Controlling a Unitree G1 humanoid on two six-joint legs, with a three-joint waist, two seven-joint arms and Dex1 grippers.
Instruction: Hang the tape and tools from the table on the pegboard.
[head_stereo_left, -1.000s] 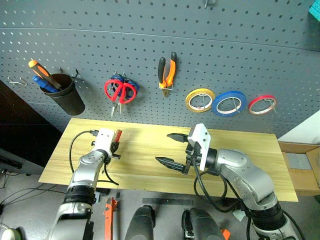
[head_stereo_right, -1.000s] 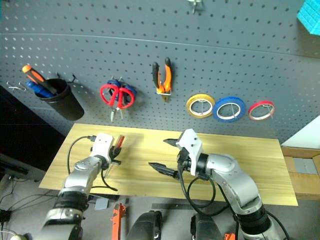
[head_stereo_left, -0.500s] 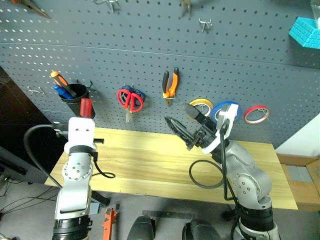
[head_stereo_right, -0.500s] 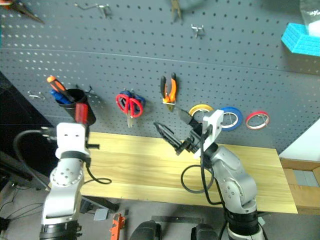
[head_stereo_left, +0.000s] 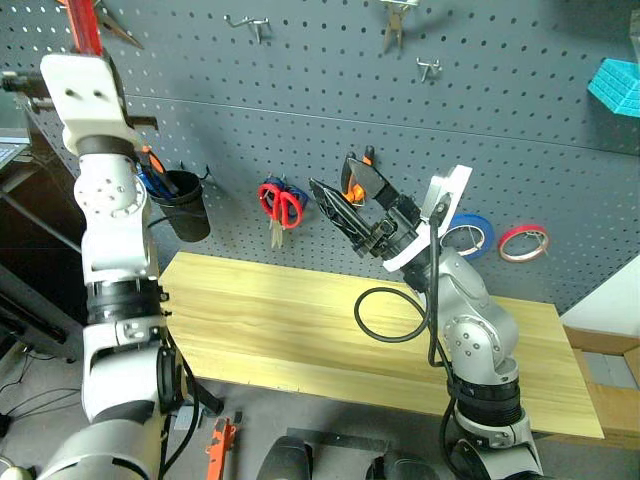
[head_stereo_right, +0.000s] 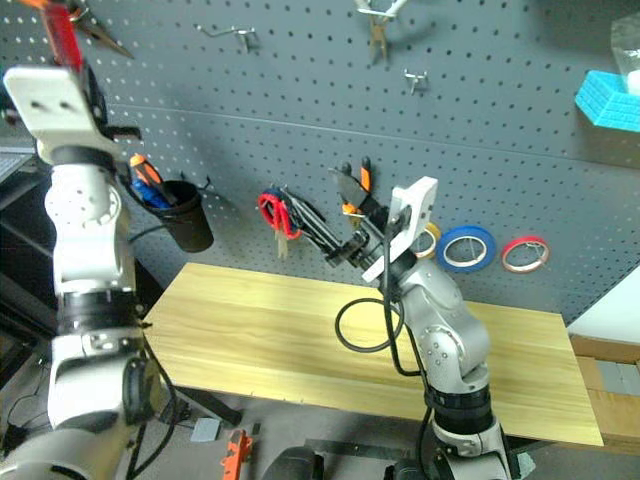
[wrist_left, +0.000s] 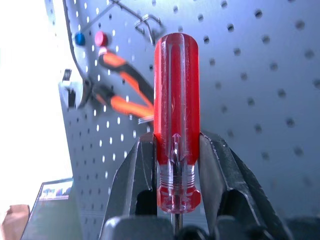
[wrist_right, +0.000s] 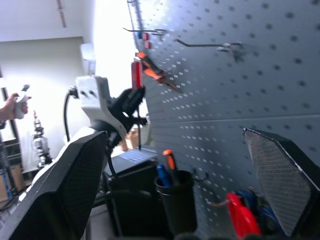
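Red-handled tool (wrist_left: 176, 120): shaft sticks out below left gripper (wrist_left: 176, 165) fingers.

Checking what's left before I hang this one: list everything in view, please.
pegboard: one, dark grey, wall behind the table
table: one, light wood, bare top
screwdriver: one, red handle, held up at the pegboard's upper left
long-nosed pliers: one, orange, hung upper left
cup: one, black, on the pegboard, orange and blue handles inside
scissors: red pair over a blue pair, hung
pliers: one, orange-black, hung, partly hidden
yellow tape, blue tape, red tape: one each, hung in a row at the right
block: one, cyan, upper right
left tool: shut on the screwdriver
right tool: open, empty, before the pliers
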